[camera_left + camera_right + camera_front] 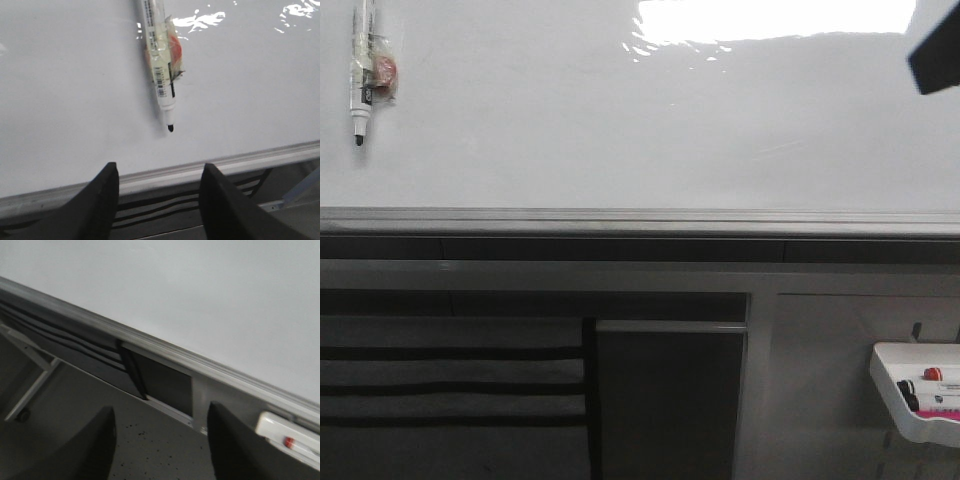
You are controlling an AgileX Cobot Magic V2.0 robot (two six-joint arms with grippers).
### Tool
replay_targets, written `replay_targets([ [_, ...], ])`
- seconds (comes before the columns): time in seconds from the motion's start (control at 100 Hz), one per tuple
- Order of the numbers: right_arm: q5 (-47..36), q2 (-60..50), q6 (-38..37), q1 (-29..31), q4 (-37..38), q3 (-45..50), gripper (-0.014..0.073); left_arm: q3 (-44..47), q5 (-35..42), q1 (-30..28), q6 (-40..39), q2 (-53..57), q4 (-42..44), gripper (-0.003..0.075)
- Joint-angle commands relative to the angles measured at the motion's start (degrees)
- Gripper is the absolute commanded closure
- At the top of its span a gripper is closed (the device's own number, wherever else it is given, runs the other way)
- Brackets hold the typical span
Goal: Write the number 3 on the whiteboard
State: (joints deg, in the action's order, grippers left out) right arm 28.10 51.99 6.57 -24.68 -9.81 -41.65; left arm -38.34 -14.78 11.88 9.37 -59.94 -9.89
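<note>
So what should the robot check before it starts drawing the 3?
1. Whiteboard blank where the digit goes: ok, no marks visible.
2. Marker cap off: ok, dark tip exposed.
3. Marker held by a gripper: not ok, it hangs on the board, taped to something.
4. Left gripper open and facing the marker: ok.
5. Right gripper open, holding nothing: ok.
6. Marker tray out of the way: ok, below the board.

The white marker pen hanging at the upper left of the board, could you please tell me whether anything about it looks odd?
Yes. The white marker pen with a black tip lies against the glossy white whiteboard uncapped, tip down, with crumpled clear tape and something reddish stuck to its barrel. No hand holds it, and no digit is drawn.
</note>
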Motion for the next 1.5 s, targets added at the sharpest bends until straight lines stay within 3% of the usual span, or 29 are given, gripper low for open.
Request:
replay_targets([
  [0.0,-6.2,1.5,0.7,-4.3,-0.7,-3.7,0.0228,-3.1,8.6,0.9,0.2,-4.3,-0.6,0.0374],
  [0.15,-8.5,2.8,0.7,-7.8,-0.7,-4.4,0.0228,-6.3,10.3,0.9,0.2,-11.0,-0.6,0.0374],
  [0.37,-8.0,3.0,0.7,-7.8,-0.7,-4.4,0.0228,-11.0,10.9,1.9,0.2,-17.9,-0.5,0.0374],
  [0.75,-7.7,3.0,0.7,-7.8,-0.7,-4.4,0.0228,-12.5,13.0,2.3,0.3,-21.6,-0.1,0.0381],
  [1.02,-6.2,3.0,0.7,-7.8,-0.7,-4.6,0.0228,-12.5,12.2,2.3,0.3,-20.3,-0.1,0.0648],
  [1.16,1.5,2.2,0.7,-7.8,-0.7,-7.5,0.0228,-12.5,7.0,2.3,0.4,-17.1,0.0,0.0741],
  [1.3,5.7,-0.5,0.7,-6.7,-0.4,-9.1,0.0228,-12.5,-4.4,2.3,0.5,-12.3,1.1,0.0741],
  [1.49,7.4,-1.6,0.7,-3.6,1.3,-9.1,0.0228,-12.5,-21.7,2.7,10.6,-5.7,-1.9,0.0741],
])
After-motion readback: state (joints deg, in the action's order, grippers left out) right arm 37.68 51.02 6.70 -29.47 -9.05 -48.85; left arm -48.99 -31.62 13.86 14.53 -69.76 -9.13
